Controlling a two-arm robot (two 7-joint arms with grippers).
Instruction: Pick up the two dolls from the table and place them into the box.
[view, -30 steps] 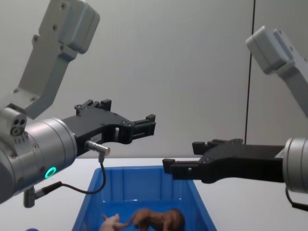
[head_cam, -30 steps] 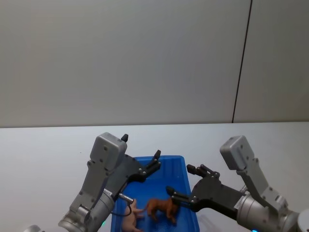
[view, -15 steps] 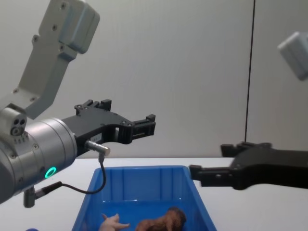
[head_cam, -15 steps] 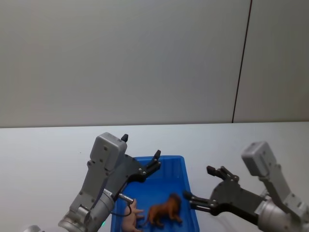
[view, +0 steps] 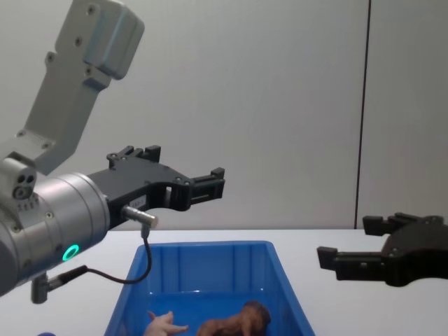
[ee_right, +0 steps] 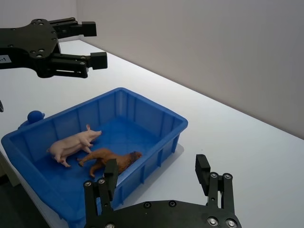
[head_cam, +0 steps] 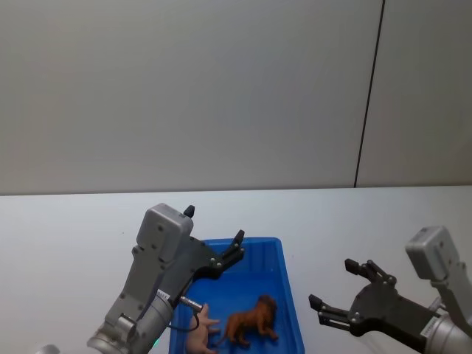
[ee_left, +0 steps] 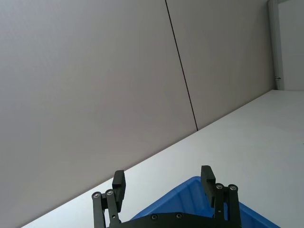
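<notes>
Both dolls lie inside the blue box on the white table. The brown lion is near the box's right wall and the pale pink pig lies to its left. In the right wrist view the lion and the pig rest side by side on the floor of the box. My left gripper hovers open above the box's far left part, holding nothing. My right gripper is open and empty over the table, to the right of the box.
A small dark blue rounded lump sits just outside the box's left wall. A grey wall with a dark vertical seam rises behind the table. White tabletop stretches to the right of the box.
My right gripper has drawn back to the right, from over the box to beside it, open. The lion settled on the box floor. The left arm has stayed still.
</notes>
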